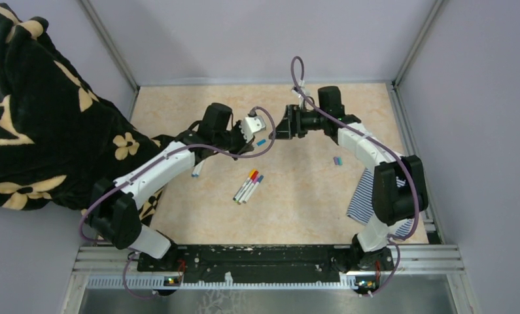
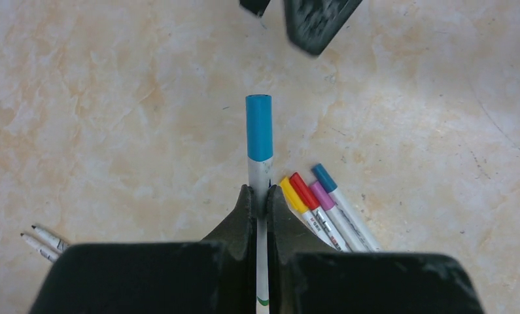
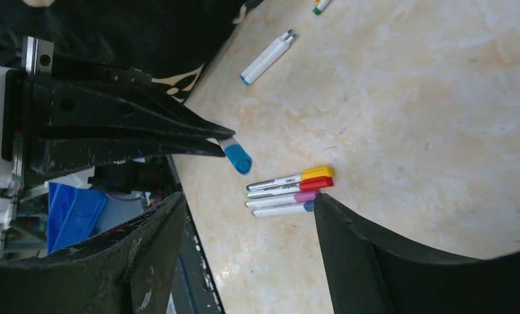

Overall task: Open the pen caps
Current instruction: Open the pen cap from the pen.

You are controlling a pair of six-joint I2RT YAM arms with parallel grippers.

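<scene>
Beige tabletop (image 2: 113, 118), teal-capped pen (image 2: 259, 163) between jaws

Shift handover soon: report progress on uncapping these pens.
Done: two bare-tipped pens and loose caps lie on the table. In hand: left tool clamps a pen, its blue cap still on; right tool open, facing it. Left: four capped pens side by side.

No legible text (print on pens (image 2: 329, 219) blurred)
</scene>
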